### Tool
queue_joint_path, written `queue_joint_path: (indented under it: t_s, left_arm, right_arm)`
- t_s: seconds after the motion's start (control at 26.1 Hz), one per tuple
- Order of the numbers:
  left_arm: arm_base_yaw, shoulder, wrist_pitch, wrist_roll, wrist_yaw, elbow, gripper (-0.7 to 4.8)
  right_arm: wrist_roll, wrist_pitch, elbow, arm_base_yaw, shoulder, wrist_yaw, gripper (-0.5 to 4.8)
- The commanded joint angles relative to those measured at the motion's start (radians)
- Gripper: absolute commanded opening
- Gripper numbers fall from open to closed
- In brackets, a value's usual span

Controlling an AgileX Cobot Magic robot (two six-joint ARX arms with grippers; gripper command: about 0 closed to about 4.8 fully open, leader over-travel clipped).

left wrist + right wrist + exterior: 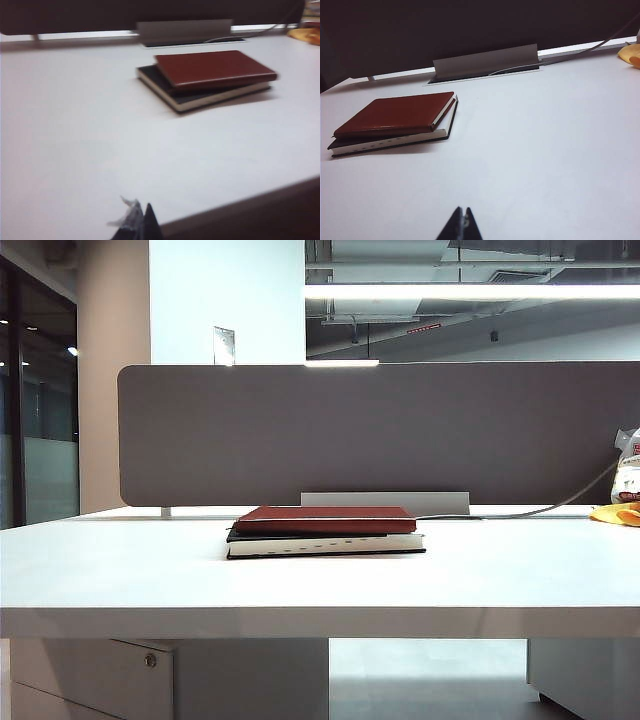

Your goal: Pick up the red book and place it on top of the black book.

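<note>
The red book is seen lying flat on the black book, mid-tabletop. It is judged thin, stiff and light, its matte cover offering fair grip; an overhanging edge would best be pinched. The left hand and right hand are drawn back near the front edge, both closed and empty.

Bright overhead ceiling strip light w/ glare; white matte tabletop evenly lit; left wrist view blurry, right wrist sharper.
</note>
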Motion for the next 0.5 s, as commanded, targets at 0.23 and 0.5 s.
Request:
queue_joint_path:
  t_s: [0.23, 0.5]
  left_arm:
    - [0.001, 0.000, 0.015, 0.063, -0.156, -0.005, -0.04]
    - [0.001, 0.000, 0.015, -0.013, -0.383, -0.005, -0.04]
  right_arm:
    - [-0.002, 0.014, -0.003, 0.002, 0.000, -0.001, -0.01]
    - [-0.002, 0.014, -0.003, 0.002, 0.000, -0.001, -0.01]
